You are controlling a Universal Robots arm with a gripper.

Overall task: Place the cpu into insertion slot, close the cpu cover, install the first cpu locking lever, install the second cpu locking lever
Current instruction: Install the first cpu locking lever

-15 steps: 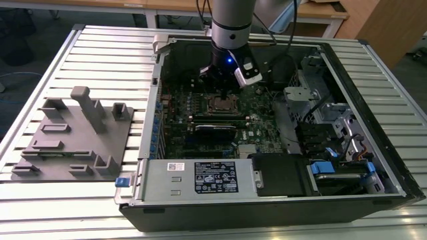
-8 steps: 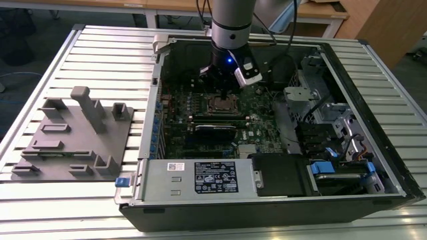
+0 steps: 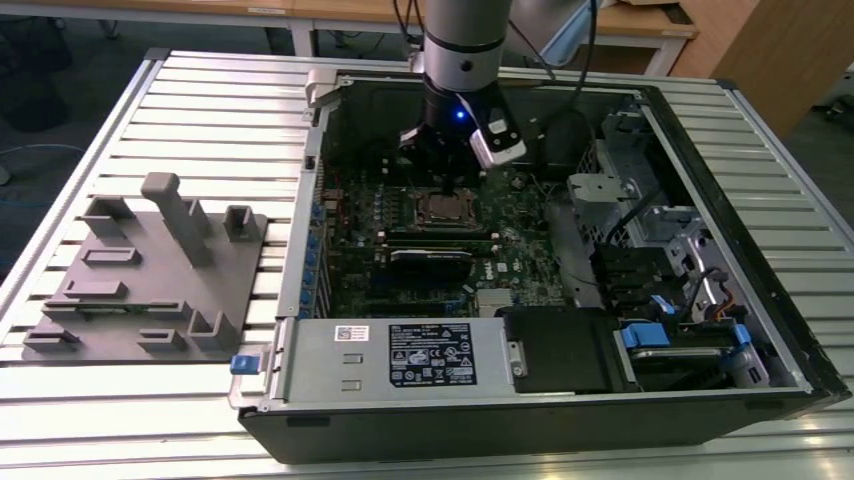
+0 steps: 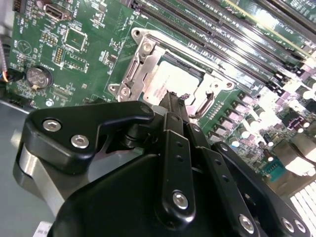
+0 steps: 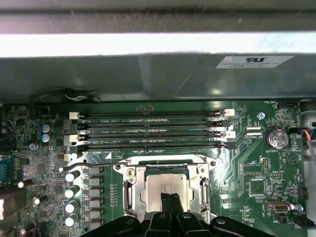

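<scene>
Clenched fingertip to fingertip with nothing grasped, the gripper (image 5: 170,198) is held just over the cpu (image 5: 168,183), which is seated in the insertion slot (image 5: 143,190). Around it the cpu cover (image 5: 131,185) appears to be laid flat. Placement is judged done, and the cover step finished or nearly so. Beyond, a thin locking lever (image 5: 94,164) is seen beside the memory slots (image 5: 148,131). Latching it would call for a narrow, firm press.
</scene>
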